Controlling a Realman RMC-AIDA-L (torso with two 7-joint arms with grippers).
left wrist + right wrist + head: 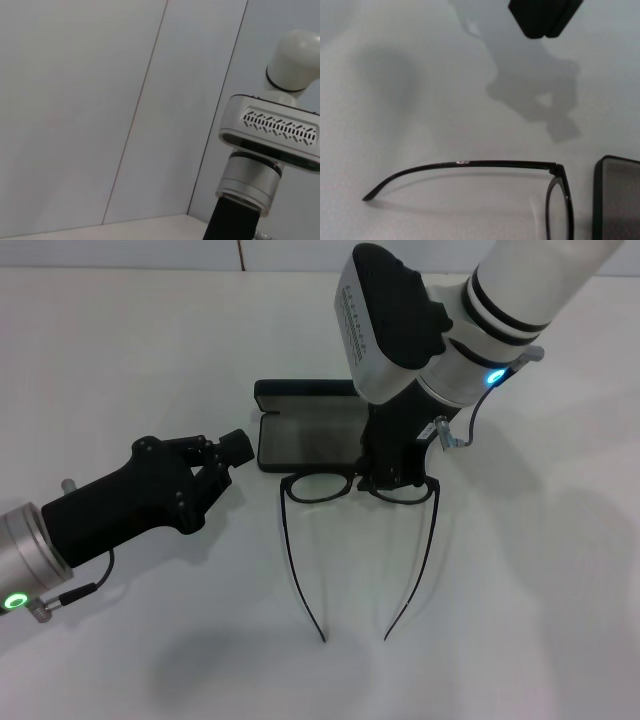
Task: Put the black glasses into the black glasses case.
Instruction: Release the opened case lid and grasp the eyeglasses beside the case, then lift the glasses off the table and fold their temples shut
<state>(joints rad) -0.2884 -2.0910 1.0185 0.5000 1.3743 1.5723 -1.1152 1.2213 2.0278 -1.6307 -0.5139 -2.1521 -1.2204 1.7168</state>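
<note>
The black glasses [292, 550] lie unfolded on the white table, lenses toward the case and temple arms pointing at the near edge. The black glasses case [300, 440] lies open just behind them, grey lining up. My right gripper [388, 478] is down over the front frame, by the bridge and one lens, and hides that part. In the right wrist view one temple arm of the glasses [470, 163] and a corner of the case [617, 200] show. My left gripper [232, 452] hovers shut, holding nothing, just left of the case.
White table [520, 620] all around, with bare room at the front and on both sides. The left wrist view shows only a pale wall, a strip of the table and my right arm [270, 130]. The left gripper [542, 17] also shows in the right wrist view.
</note>
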